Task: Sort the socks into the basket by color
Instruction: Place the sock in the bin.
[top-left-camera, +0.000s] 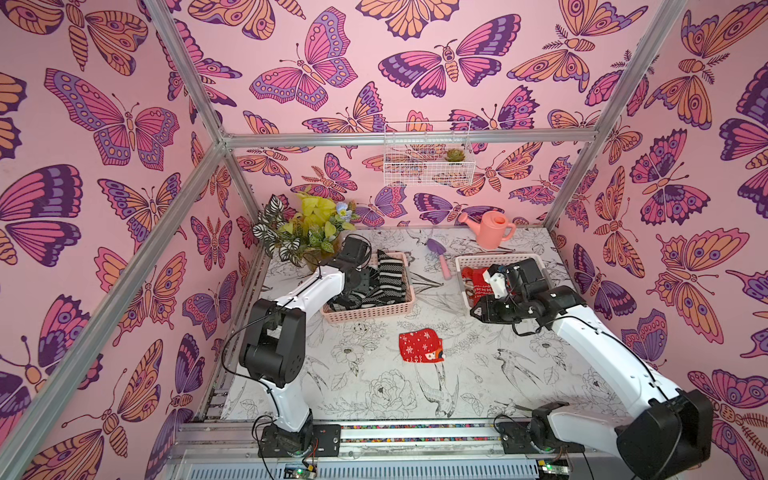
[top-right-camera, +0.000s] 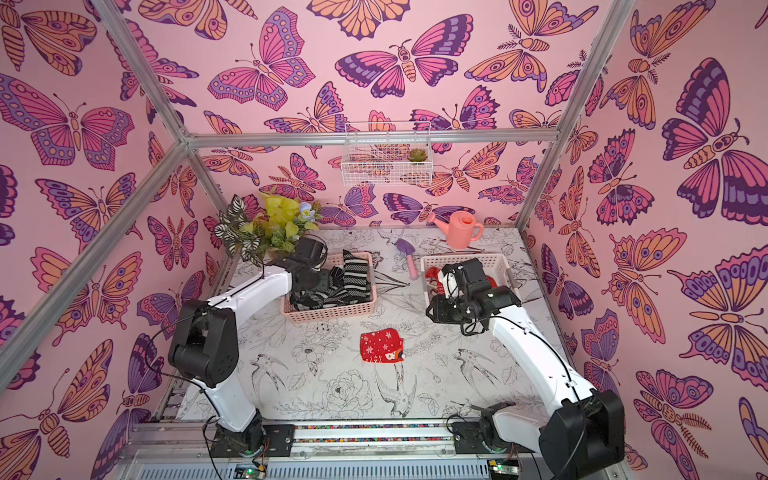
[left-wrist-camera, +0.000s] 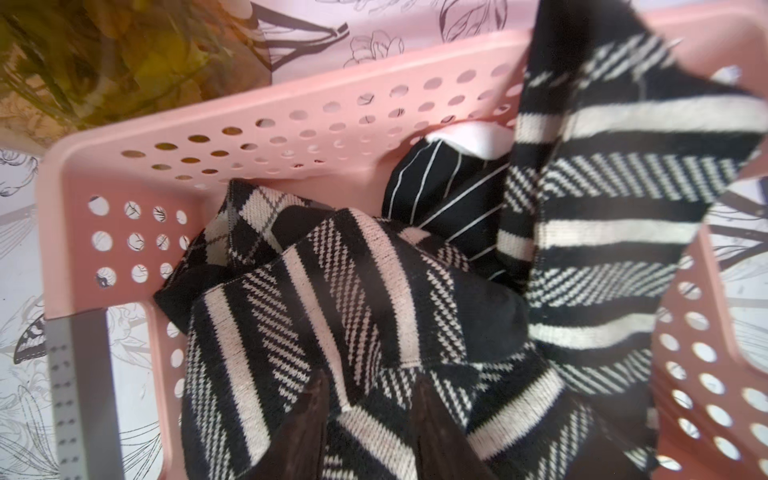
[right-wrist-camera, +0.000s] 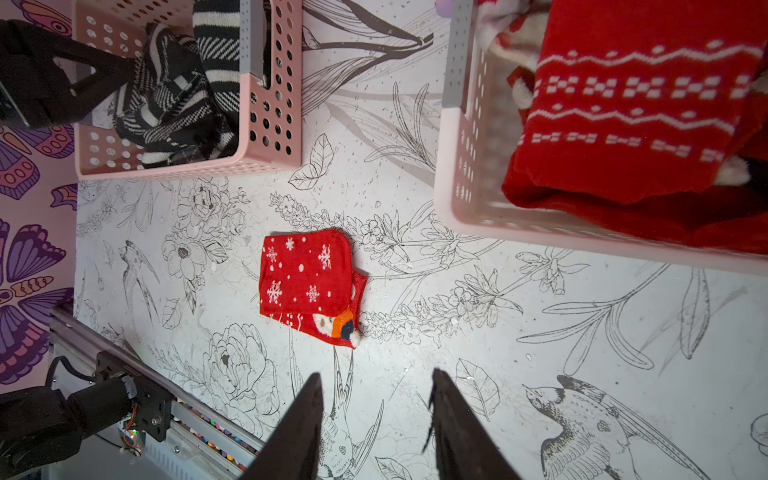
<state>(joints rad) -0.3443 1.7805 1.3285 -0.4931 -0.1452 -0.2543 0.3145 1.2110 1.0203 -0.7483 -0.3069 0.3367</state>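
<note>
The striped sock (left-wrist-camera: 332, 311) is let go by parted left fingers (left-wrist-camera: 307, 424) (right fingers (right-wrist-camera: 299, 428) parted, empty); the red sock (right-wrist-camera: 305, 282) must be grasped next.

My left gripper (left-wrist-camera: 370, 376) over socks (top-left-camera: 390, 274) in left basket (top-left-camera: 365, 312), right basket (top-left-camera: 478, 258) alongside, lone sock (top-left-camera: 420, 345) on tabletop (top-left-camera: 365, 374) before both

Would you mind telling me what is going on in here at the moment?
Two arms are sorting socks by colour. The left gripper is over the pink basket of black-and-white socks, fingers apart at the pile. The right gripper hangs open and empty beside the other basket, which holds red socks. One red sock lies on the table in front of the baskets.
</note>
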